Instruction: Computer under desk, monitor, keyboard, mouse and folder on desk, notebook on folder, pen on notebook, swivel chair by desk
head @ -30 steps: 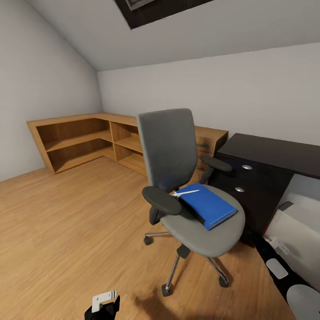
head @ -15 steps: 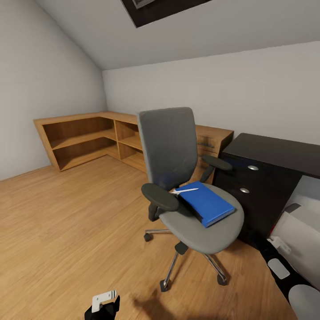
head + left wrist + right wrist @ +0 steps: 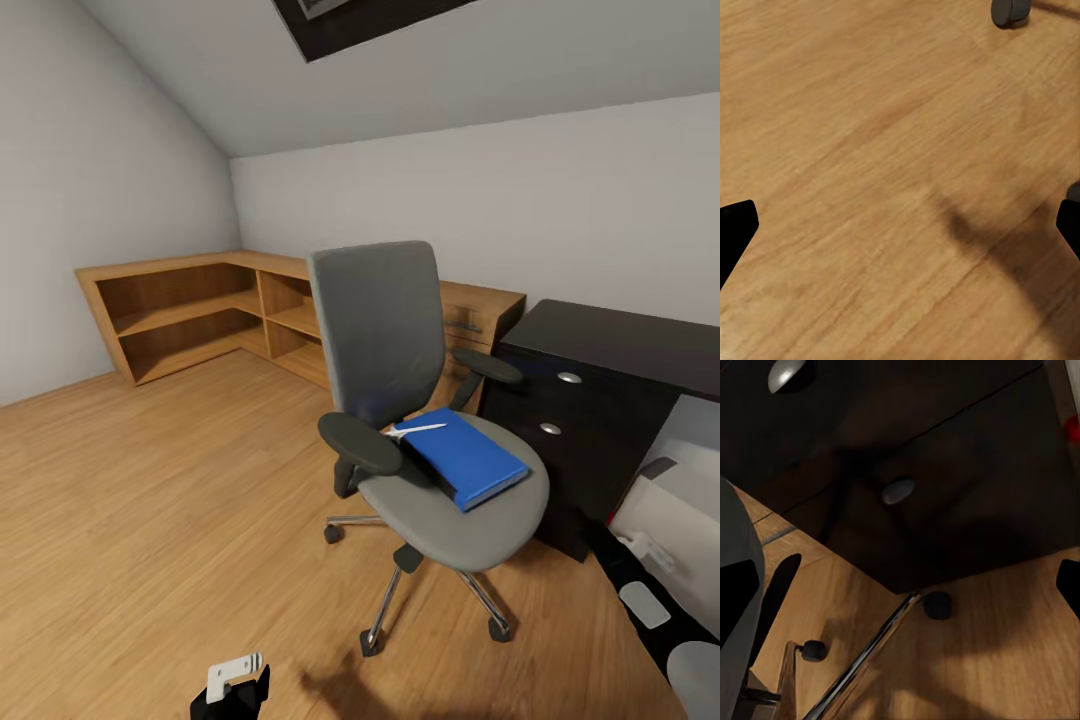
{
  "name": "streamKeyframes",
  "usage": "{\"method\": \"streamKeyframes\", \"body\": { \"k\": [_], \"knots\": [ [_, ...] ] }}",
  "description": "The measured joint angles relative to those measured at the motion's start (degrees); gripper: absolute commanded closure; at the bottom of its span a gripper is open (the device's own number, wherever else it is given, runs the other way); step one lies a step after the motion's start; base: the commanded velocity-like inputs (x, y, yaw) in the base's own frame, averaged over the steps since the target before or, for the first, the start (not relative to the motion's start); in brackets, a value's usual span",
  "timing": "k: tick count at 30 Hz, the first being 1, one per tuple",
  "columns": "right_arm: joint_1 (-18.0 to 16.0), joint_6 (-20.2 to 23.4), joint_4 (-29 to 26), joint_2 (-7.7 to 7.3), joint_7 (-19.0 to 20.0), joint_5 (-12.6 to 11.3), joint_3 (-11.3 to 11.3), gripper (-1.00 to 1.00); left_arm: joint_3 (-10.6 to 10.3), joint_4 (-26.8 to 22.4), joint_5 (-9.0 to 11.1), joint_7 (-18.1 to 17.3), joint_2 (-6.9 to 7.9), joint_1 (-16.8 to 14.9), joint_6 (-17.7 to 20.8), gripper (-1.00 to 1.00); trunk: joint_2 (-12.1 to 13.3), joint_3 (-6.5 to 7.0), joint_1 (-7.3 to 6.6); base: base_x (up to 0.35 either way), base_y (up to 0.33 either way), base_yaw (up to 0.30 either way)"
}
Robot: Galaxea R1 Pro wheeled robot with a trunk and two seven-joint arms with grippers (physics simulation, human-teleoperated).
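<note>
Standing mid-room: one swivel chair [image 3: 420, 400], carrying one folder [image 3: 465, 458] and one pen [image 3: 417, 431] on its seat. Sitting just right: one desk [image 3: 610, 345] showing two knobs [image 3: 569, 378]. Spreading wide apart over bare floor [image 3: 870, 150]: left gripper [image 3: 900, 229] and right gripper [image 3: 907, 585].

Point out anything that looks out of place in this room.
The blue folder lies on the swivel chair seat rather than on the black desk, with a pen across its corner. Nothing looks spilled or damaged.

Grey swivel chair [image 3: 400, 380] beside black desk [image 3: 600, 390]; blue folder [image 3: 465, 458] flat on seat; white pen [image 3: 417, 431] atop
</note>
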Motion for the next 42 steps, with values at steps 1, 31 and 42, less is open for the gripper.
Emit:
{"method": "streamKeyframes", "body": {
  "k": [1,31,42],
  "knots": [
    [0.0,0.3,-0.1,0.05,0.0,-0.2,0.0,-1.00,0.0,0.0,0.0,0.0,0.00,0.0,0.0,-1.00,0.0,0.00,0.00,0.000,0.000,0.006],
    [0.0,0.9,-0.5,0.65,-0.1,-0.7,-1.0,-1.00,0.0,0.0,0.0,0.0,0.01,0.0,0.0,-1.00,0.0,-0.85,0.00,0.000,0.000,0.218],
    [0.0,0.9,-0.6,0.38,-0.1,-0.8,-1.3,-1.00,0.0,0.0,0.0,0.0,0.01,0.0,0.0,-1.00,0.0,-1.42,-0.01,0.000,0.000,0.239]
  ]
}}
